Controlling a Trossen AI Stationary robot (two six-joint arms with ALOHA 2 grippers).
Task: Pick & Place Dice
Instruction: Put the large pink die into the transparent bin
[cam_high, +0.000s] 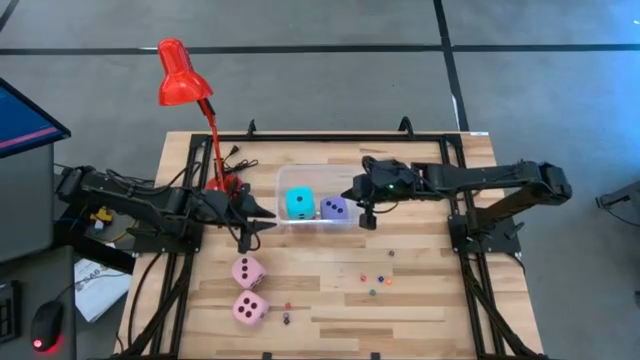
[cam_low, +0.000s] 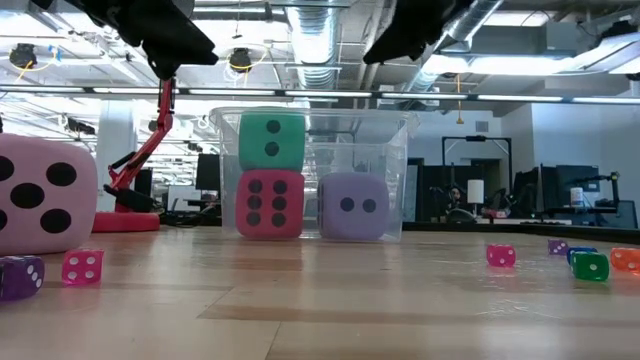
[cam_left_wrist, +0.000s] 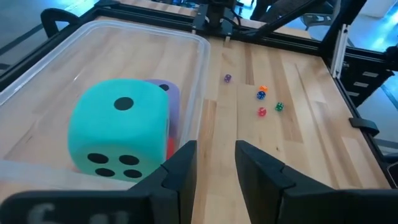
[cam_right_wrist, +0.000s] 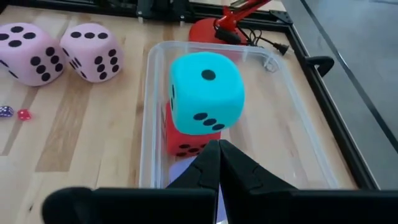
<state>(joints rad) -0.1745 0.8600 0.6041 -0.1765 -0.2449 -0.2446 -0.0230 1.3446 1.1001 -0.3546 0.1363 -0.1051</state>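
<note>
Clear plastic marks the bin at the table's middle in the high view; we see the cyan die and lavender die inside. Two pink dice lie nearer, left of centre. Our left gripper hangs just left of the bin, the right gripper over its right end.

Low view: the cyan die sits on the red die, with the lavender die beside them.

Left wrist view: our left fingers stand slightly apart, empty, above the bin's wall.

Right wrist view: our right fingers are pressed together, holding nothing, over the bin. Small dice dot the table.
</note>
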